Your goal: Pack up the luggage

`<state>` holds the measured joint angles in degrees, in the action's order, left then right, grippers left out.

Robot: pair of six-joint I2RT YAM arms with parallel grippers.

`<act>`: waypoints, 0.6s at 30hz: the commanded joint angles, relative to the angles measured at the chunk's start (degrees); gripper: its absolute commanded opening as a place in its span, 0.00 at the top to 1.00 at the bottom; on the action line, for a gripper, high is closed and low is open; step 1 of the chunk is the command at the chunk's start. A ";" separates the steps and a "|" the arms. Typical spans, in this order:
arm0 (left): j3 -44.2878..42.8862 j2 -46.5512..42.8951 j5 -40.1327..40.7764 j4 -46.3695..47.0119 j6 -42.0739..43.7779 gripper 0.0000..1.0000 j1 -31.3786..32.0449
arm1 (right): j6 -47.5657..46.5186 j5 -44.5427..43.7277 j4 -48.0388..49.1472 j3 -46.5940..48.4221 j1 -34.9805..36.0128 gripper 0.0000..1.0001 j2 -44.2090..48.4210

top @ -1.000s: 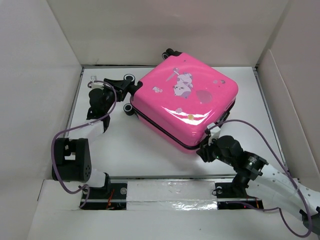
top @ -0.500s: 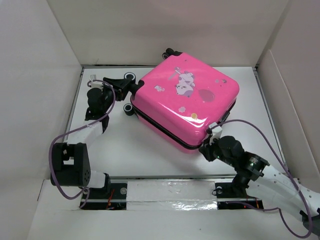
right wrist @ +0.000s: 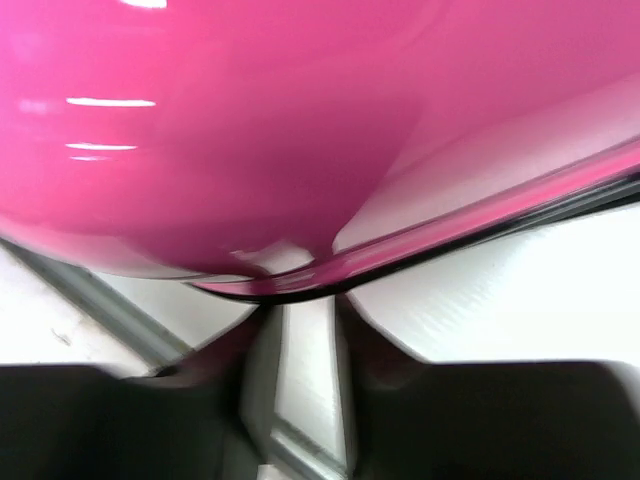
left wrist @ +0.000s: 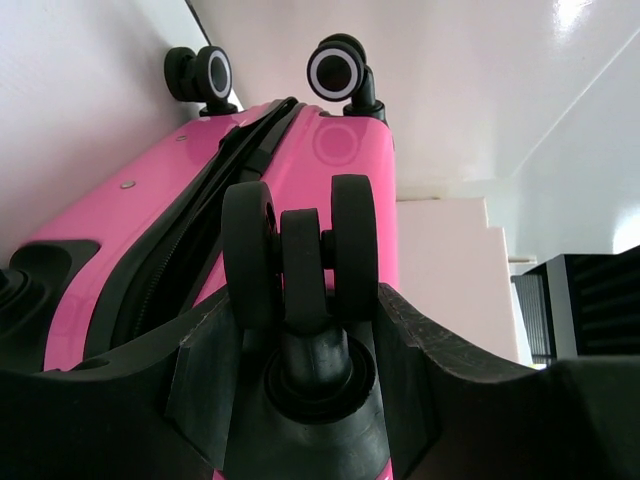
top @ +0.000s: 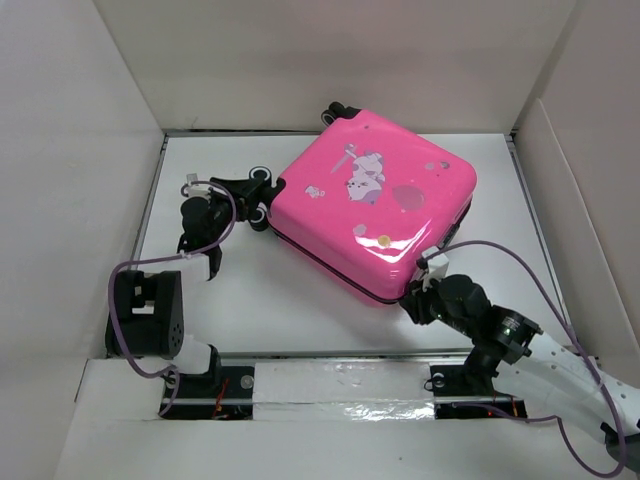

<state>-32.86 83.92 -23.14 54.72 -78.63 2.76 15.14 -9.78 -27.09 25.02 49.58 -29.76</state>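
— Counted what?
— One luggage [top: 375,205], three casters [left wrist: 340,70] in the left wrist view, two sets of fingers.
— Looked how?
— Glossy hot pink, white cartoon print, lid down. Lay on the white desk [top: 280,300] between both sets of fingers, white walls [top: 330,60] around.
— Left fingers [top: 245,192]?
— Clamped round a caster [left wrist: 300,265].
— Right fingers [top: 418,295]?
— Slightly parted at the near rim.

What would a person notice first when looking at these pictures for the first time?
The hot-pink luggage, closed and printed with white cartoon figures, lies flat at the middle of the table. The left gripper has one black wheel between its fingers at the case's left corner; the right gripper sits at its near corner.
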 commanded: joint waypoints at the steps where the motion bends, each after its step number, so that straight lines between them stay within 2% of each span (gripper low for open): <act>1: -3.87 1.24 -3.23 7.06 0.59 1.00 0.40 | 0.60 -2.35 3.45 1.70 0.25 0.62 -0.83; 4: -6.24 1.95 -3.41 6.81 0.41 1.00 0.40 | 0.86 -3.31 3.89 1.53 0.25 0.61 -0.39; 5: -6.86 2.12 -3.32 6.37 0.58 1.00 0.40 | 0.77 -3.58 5.02 1.35 0.25 0.56 -0.30; 7: -7.65 2.82 -3.06 5.75 1.11 1.00 0.40 | 0.07 -3.14 5.99 1.00 0.25 0.54 -0.04; 9: -8.18 4.22 -2.88 5.75 1.37 1.00 0.40 | -0.72 -2.62 10.28 -0.66 0.25 0.54 0.23; 18: -10.12 8.28 -2.79 6.45 2.25 1.00 -0.13 | -2.30 -3.40 21.46 -6.56 0.25 0.64 0.84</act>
<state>-40.66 92.18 -24.34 55.83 -78.91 2.55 14.46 -10.98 -14.83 19.68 49.71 -29.17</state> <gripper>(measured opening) 0.458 0.367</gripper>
